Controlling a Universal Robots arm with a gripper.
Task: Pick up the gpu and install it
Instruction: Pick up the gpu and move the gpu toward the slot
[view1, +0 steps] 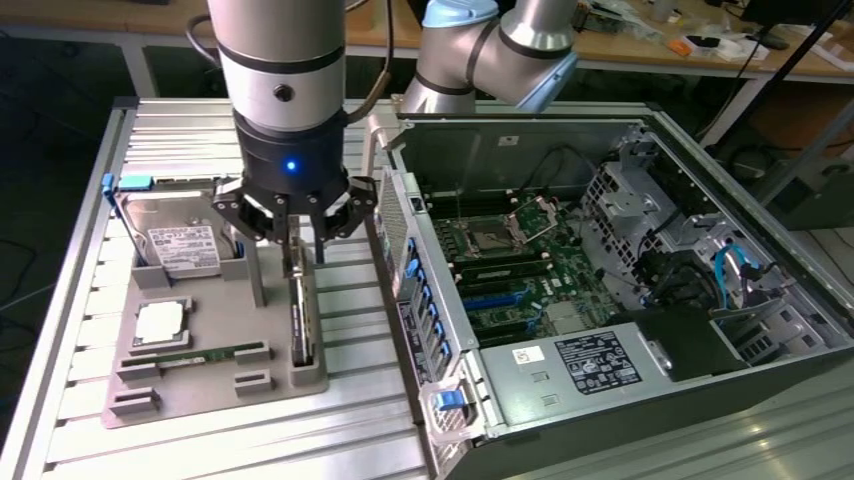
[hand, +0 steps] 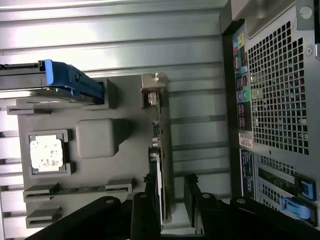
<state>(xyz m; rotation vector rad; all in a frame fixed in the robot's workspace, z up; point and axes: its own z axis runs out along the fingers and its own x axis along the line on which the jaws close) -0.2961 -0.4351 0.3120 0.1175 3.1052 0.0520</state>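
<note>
1. Now the gripper (view1: 306, 258) (hand: 169, 180) hangs low over the grey holder tray (view1: 200, 388) (hand: 100, 170) on the slatted metal table (view1: 80, 330).
2. Its jaws stand apart with nothing clamped. In the wrist view, one finger (hand: 144, 200) shows on each side of the card's upper edge.
3. Below it, the gpu (view1: 304, 325) (hand: 163, 135) stands on edge in its slot. That slot runs along the side of the tray nearest the open computer case (view1: 601, 260) (hand: 277, 90).
4. Sharing the tray are the hard drive (view1: 180, 245) (hand: 70, 82) with blue rails, a processor (view1: 160, 320) (hand: 46, 151) and a memory stick (view1: 194, 355) (hand: 80, 189).
5. The case lies just beside the tray, on the exterior view's right, with its motherboard exposed.
</note>
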